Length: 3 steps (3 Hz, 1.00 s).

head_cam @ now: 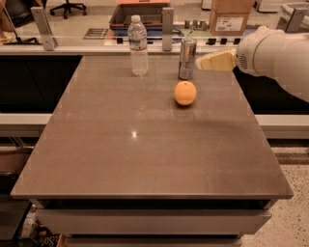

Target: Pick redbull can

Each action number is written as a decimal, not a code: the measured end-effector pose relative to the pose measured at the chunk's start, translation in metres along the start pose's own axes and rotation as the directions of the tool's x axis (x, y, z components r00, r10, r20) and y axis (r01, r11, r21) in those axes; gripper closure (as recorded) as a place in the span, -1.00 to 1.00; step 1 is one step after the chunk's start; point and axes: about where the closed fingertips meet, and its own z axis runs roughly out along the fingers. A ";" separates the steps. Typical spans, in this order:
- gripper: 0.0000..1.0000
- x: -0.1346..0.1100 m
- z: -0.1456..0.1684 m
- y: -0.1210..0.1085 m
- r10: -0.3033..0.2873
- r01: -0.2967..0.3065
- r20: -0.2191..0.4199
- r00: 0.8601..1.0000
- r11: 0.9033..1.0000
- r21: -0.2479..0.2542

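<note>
**A:** Redbull can [187, 59]: where was it?

**B:** It stood upright on the brown worktop [145, 154], in the far half, right of centre and near the back edge. Slim and silver, with darker bluish panels and a shiny top rim.

**A:** And the pincer?

**B:** The pincer [203, 61] hung at the can's right side, at about mid-can height. Its cream tip pointed left and sat just beside the can's wall. Whether it touched the can or stood a sliver off, I could not tell. Whether it was released or clenched, I could not tell either.

**A:** What carried it?

**B:** A bulky white arm housing [275, 53], which came in from the right edge of the view above the worktop's right side.

**A:** What was around the can?

**B:** An orange [185, 92] lay straight in front of the can, on the camera side, near it but apart. A clear plastic water bottle [138, 46] with a white cap and a label stood upright to the can's left. It was at much the same depth, taller than the can and well apart from it. The rest of the worktop showed only a small bright glint of light.

**A:** And past the back edge?

**B:** A pale ledge ran along it, with upright metal posts. One post [167, 29] rose behind the gap between bottle and can, and another [42, 28] stood far left. A cardboard box [232, 14] with a white label sat at top right, and a dark tray [140, 14] at top centre. An office chair base [67, 6] showed at top left. There was speckled floor [294, 222] at lower right.
</note>
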 end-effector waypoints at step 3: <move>-1.00 -0.007 0.098 0.025 0.082 -0.075 0.105 0.991 0.995 -0.066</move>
